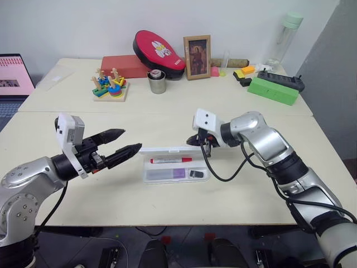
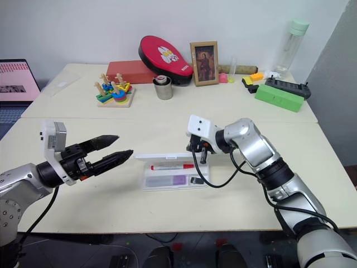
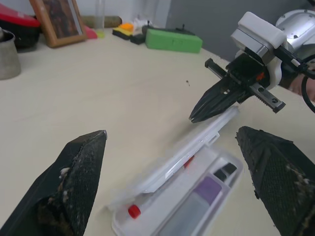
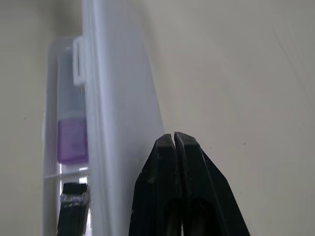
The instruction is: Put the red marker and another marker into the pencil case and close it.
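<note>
The pencil case (image 1: 148,180) lies in the middle of the near table with its white lid (image 1: 164,150) half raised. Inside, the red marker (image 1: 170,160) lies in the back compartment. The lavender marker with the purple cap (image 1: 169,173) lies in the front one, next to a tiny dark cylinder (image 1: 196,173). My right gripper (image 1: 191,142) is shut with nothing in it, its tips close against the back of the lid (image 4: 115,123) at its right end. My left gripper (image 1: 132,139) hovers open just left of the case, pointing at it, and holds nothing.
On the far table stand a wooden stacking toy (image 1: 110,86), a steel cup (image 1: 157,82), a red padded case (image 1: 159,51), a framed picture (image 1: 197,57), a green box (image 1: 273,90) and a clear bottle (image 1: 284,39). A laptop (image 1: 14,78) sits at the far left.
</note>
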`<action>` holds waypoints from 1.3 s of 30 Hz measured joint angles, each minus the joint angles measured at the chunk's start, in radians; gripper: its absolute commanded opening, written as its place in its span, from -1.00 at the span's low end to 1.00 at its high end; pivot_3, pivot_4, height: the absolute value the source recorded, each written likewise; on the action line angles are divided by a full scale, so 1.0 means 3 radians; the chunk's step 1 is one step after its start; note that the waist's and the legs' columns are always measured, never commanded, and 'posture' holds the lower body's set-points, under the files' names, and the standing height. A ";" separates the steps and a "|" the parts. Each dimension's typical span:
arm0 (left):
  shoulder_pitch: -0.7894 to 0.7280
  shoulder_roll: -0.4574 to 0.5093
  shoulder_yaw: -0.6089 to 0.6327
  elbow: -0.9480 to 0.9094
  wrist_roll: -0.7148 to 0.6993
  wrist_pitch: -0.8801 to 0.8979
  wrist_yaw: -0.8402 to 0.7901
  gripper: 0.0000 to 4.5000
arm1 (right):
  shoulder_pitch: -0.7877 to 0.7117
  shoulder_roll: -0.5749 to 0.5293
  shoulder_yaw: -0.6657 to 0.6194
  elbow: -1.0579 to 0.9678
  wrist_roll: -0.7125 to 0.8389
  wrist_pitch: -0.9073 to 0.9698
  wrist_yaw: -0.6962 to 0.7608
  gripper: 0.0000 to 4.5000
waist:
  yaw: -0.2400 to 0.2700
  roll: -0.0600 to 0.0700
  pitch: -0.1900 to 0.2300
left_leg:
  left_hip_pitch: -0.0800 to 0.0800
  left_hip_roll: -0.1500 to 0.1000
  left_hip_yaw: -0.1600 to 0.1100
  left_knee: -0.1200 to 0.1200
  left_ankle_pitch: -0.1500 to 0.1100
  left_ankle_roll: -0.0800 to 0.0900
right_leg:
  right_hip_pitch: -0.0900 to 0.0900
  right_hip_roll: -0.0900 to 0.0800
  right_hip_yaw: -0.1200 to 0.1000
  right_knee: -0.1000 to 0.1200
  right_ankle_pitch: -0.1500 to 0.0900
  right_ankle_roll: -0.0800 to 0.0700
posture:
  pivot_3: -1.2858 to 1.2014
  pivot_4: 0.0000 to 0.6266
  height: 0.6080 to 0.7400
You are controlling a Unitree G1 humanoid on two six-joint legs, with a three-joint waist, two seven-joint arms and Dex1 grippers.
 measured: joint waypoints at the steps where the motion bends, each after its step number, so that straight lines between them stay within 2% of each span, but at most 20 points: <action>1: 0.0025 0.0040 -0.0015 0.0000 0.0003 -0.0001 -0.0035 1.00 | 0.0040 -0.0001 0.0039 -0.0001 -0.0026 -0.0003 0.0000 -0.98 | 0.0000 0.0000 0.0000 | 0.0000 0.0000 0.0000 0.0000 0.0000 0.0000 | 0.0000 0.0000 0.0000 0.0000 0.0000 0.0000 | 0.03 -0.52 1.00; 9: 0.0076 0.0173 -0.0081 0.0005 0.0011 -0.0013 -0.0173 1.00 | 0.0239 0.0004 0.0233 -0.0103 -0.0268 -0.0134 -0.0009 -0.98 | 0.0000 -0.0004 -0.0003 | 0.0005 0.0002 0.0001 0.0000 0.0000 0.0000 | 0.0000 0.0001 0.0001 0.0000 -0.0001 0.0000 | 0.03 -0.52 1.00; 20: 0.0067 0.0201 -0.0144 0.0030 0.0036 -0.0013 -0.0226 1.00 | 0.0376 -0.0080 0.0341 -0.0281 -0.0618 -0.0433 -0.0006 -0.98 | 0.0007 -0.0012 -0.0011 | 0.0013 0.0002 0.0001 0.0002 0.0000 0.0000 | -0.0002 0.0001 0.0001 -0.0001 -0.0002 -0.0001 | 0.03 -0.52 1.00; 29: -0.0043 0.0200 -0.0168 0.0120 0.0080 -0.0035 -0.0187 1.00 | 0.0509 -0.0077 0.0252 -0.0459 -0.0589 -0.0376 0.0081 -0.98 | 0.0005 -0.0013 -0.0012 | 0.0015 0.0002 0.0001 0.0001 0.0000 0.0000 | -0.0001 0.0002 0.0001 -0.0001 -0.0003 -0.0002 | 0.03 -0.52 1.00; 35: -0.0281 0.0099 -0.0252 0.0375 0.0285 -0.0118 0.0082 1.00 | 0.0569 0.0182 -0.0137 -0.0357 -0.0141 -0.0114 0.0084 -0.98 | -0.0005 -0.0017 -0.0010 | 0.0005 0.0005 0.0000 0.0001 0.0000 0.0000 | 0.0001 0.0006 0.0001 0.0003 -0.0002 -0.0002 | 0.03 -0.52 1.00; 38: -0.0467 0.0052 -0.0311 0.0654 0.0516 -0.0258 0.0277 1.00 | 0.0470 0.0332 -0.0578 -0.0281 0.0122 0.0008 -0.0162 -0.98 | 0.0006 -0.0005 -0.0003 | 0.0002 0.0004 0.0000 0.0001 0.0000 0.0000 | 0.0000 0.0005 0.0001 0.0002 -0.0001 -0.0002 | 0.03 -0.52 1.00; 39: -0.0535 0.0039 -0.0362 0.0779 0.0639 -0.0344 0.0339 1.00 | 0.0419 0.0327 -0.0767 -0.0197 0.0165 0.0021 -0.0279 -0.90 | 0.0013 -0.0006 -0.0004 | 0.0003 0.0003 0.0000 0.0001 0.0000 -0.0001 | 0.0001 0.0005 0.0001 0.0000 -0.0001 -0.0002 | 0.03 -0.52 1.00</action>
